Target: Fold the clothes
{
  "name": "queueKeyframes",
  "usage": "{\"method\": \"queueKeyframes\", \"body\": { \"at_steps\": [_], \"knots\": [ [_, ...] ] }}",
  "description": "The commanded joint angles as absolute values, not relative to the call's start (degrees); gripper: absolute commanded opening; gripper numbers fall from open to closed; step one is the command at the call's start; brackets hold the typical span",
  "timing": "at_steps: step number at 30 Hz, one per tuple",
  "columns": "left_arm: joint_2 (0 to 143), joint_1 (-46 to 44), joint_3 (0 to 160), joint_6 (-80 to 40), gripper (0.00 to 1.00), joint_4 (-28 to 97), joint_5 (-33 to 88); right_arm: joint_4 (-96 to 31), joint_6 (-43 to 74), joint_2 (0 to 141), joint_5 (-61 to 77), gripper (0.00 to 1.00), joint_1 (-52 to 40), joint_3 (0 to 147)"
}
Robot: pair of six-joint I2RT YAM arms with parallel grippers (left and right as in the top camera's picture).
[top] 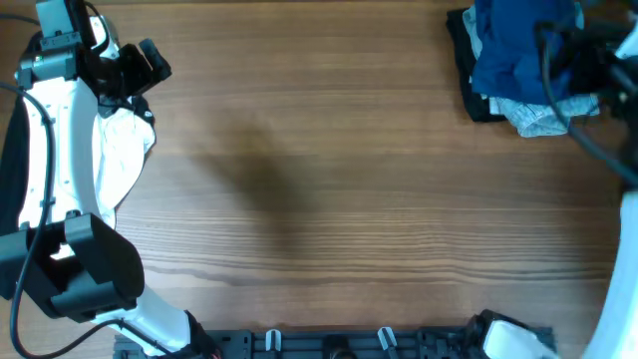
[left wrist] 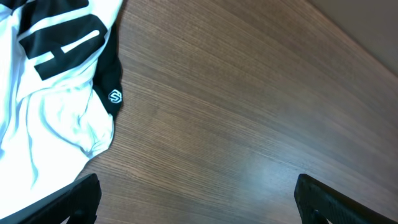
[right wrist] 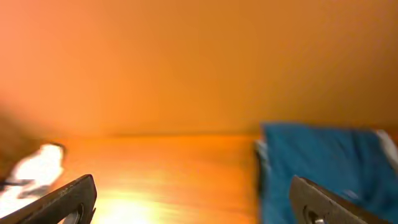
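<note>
Spreading in long, straight brown grain, the wooden table [top: 329, 179] carries soft cloth at two far corners, well apart. At the far left edge lies the white top [left wrist: 56, 118], smooth and slightly glossy, rumpled into shallow folds with a rounded, hemmed lobe toward the bare wood. Broad black stripes cross its upper part, and a black panel [left wrist: 111, 87] with a small white round logo runs along its edge. The left gripper [left wrist: 198, 196] hangs just beside this top with its two dark, blunt fingers spread wide and nothing between them. At the far right sits a heaped pile. The deep-blue shirt [top: 518, 50] is bunched on top in heavy matte creases, a flat black garment [top: 464, 60] shows beneath it at the left side, and a pale crumpled fabric [top: 538, 118] pokes out at the near side. The right gripper [right wrist: 193, 196] is by this pile, its fingers also parted wide and empty; its wrist view is blurred and orange-tinted, showing blue cloth to the right and a blurred white shape [right wrist: 37, 165] far left.
</note>
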State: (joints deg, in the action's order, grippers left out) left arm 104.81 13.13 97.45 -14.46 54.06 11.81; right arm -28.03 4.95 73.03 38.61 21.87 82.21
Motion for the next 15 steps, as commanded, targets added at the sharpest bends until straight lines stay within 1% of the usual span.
{"method": "queueKeyframes", "body": {
  "at_steps": [1,3,4,6,8,12,13,15],
  "knots": [
    [105.1,12.9,97.5,-13.7,1.0,54.1,11.9,-28.6,19.5,65.5,45.5,1.0,21.7,82.3],
    [105.1,12.9,97.5,-13.7,1.0,54.1,11.9,-28.7,22.7,61.7,45.2,1.0,21.7,82.3],
    [105.1,12.9,97.5,-13.7,1.0,54.1,11.9,-31.5,18.2,57.7,41.0,1.0,21.8,82.3],
    [105.1,12.9,97.5,-13.7,1.0,54.1,11.9,-33.6,18.2,56.1,38.0,1.0,21.8,82.3],
    [105.1,12.9,97.5,-13.7,1.0,54.1,11.9,-34.8,17.9,55.5,37.9,1.0,21.8,82.3],
    [105.1,12.9,97.5,-13.7,1.0,54.1,11.9,-35.7,12.9,55.8,36.2,1.0,21.1,79.8],
    [105.1,12.9,97.5,-13.7,1.0,54.1,11.9,-35.7,12.8,54.7,33.0,1.0,19.9,78.1],
    [105.1,12.9,97.5,-13.7,1.0,54.1,11.9,-34.3,14.3,50.9,21.7,1.0,14.6,71.7]
  ]
}}
